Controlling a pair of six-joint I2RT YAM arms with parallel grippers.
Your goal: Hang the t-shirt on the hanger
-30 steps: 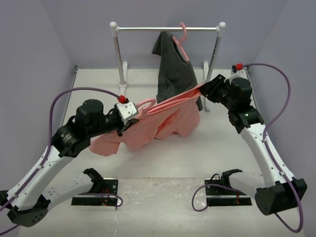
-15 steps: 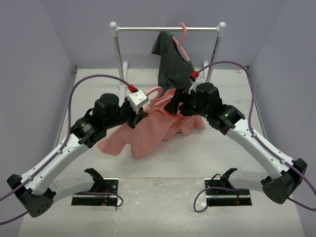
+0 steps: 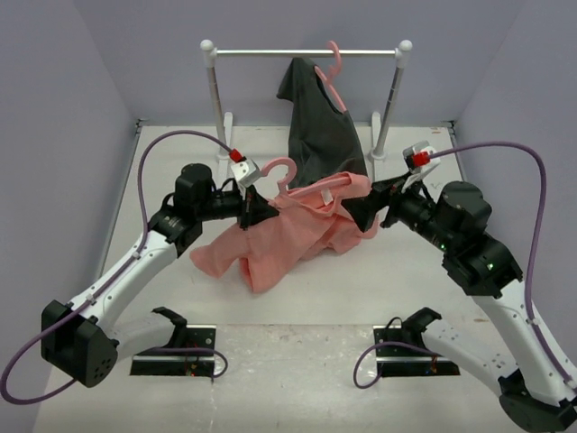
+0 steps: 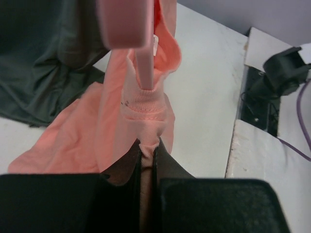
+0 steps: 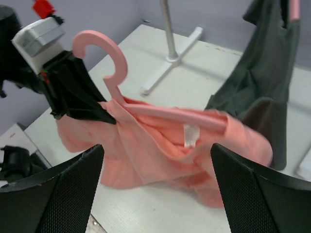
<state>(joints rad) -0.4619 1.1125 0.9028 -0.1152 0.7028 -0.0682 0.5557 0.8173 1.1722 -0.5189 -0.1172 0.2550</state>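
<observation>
left gripper (image 4: 147,151) at frame bottom, jaws clamped on a fold of the salmon t-shirt (image 4: 119,124); pink hanger (image 4: 145,68) arm rises out of the ribbed collar, blurred near the lens; dark grey shirt (image 4: 43,58) top left behind it; white table (image 4: 204,92); black bracket (image 4: 284,68) and purple cable (image 4: 304,121) past its right edge

The crumpled salmon t-shirt (image 3: 288,239) hangs bunched on the thin pink hanger (image 3: 282,169), hook upward.

L arm (image 3: 126,271) stretched fwd, jaws clamped; R arm (image 3: 491,262) angled inward, prob. level, jaws wide.
</observation>
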